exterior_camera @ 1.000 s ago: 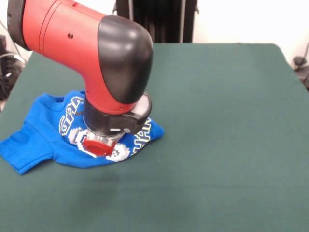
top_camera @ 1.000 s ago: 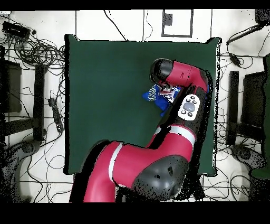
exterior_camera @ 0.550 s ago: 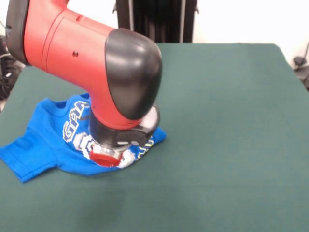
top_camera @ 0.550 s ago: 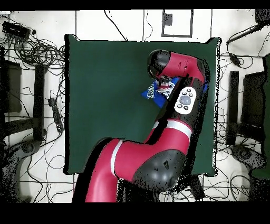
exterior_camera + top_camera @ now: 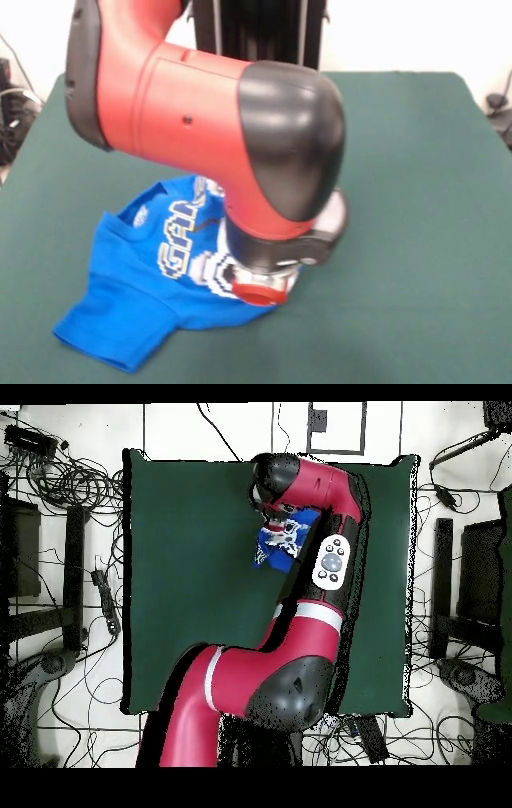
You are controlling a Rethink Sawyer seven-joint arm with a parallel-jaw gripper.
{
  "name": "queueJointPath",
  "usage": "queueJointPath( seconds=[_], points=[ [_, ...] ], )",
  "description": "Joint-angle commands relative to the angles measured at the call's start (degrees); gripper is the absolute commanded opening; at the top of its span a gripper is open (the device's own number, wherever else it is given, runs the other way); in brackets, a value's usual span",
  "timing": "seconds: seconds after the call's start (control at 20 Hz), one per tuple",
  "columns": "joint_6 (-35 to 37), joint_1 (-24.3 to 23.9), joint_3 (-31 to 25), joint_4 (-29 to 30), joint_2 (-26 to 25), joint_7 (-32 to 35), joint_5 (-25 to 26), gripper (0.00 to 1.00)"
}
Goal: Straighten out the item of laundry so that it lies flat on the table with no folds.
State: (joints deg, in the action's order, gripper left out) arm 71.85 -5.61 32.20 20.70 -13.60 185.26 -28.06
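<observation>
The item of laundry (image 5: 148,276) is a bright blue T-shirt lying rumpled on the green table (image 5: 416,160), print side up, with white pixel print and yellow-outlined lettering showing. One sleeve points toward the near left corner, and the shirt's right part is bunched under the arm. My gripper (image 5: 258,294) presses down at the shirt's right edge; only its red ring shows below the black wrist, so its state is hidden. In the overhead view the shirt (image 5: 278,544) peeks out beside the red arm (image 5: 318,504), where the gripper's red tip shows too.
The big red and black arm link (image 5: 208,136) hangs over the shirt's back part. Green table surface (image 5: 190,564) stretches left of the shirt in the overhead view. Cables (image 5: 70,479) and dark racks (image 5: 25,554) ring the table on the floor.
The arm has swept toward the table's near side and to the right in the front view, dragging the shirt with it. The shirt has turned, and its sleeve now trails at the near left.
</observation>
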Motion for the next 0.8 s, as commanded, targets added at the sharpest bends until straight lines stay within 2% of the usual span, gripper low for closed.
queueJointPath(
  seconds=[0.05,0.2,0.4,0.45,0.55,0.8],
  points=[
    [6.15,4.23,-0.71,0.82,1.16,25.5,-6.98,0.0],
    [3.09,5.42,-1.62,6.56,4.0,22.56,-5.31,0.0],
    [-9.37,5.7,-5.53,24.97,11.66,10.18,0.16,0.0],
    [-14.13,5.05,-6.63,30.39,13.69,5.42,1.71,0.0],
    [-19.4,3.78,-7.89,36.48,16.23,-1.47,3.83,0.0],
    [-29.15,-0.1,-11.18,45.33,20.54,-13.25,8.98,0.0]
  ],
)
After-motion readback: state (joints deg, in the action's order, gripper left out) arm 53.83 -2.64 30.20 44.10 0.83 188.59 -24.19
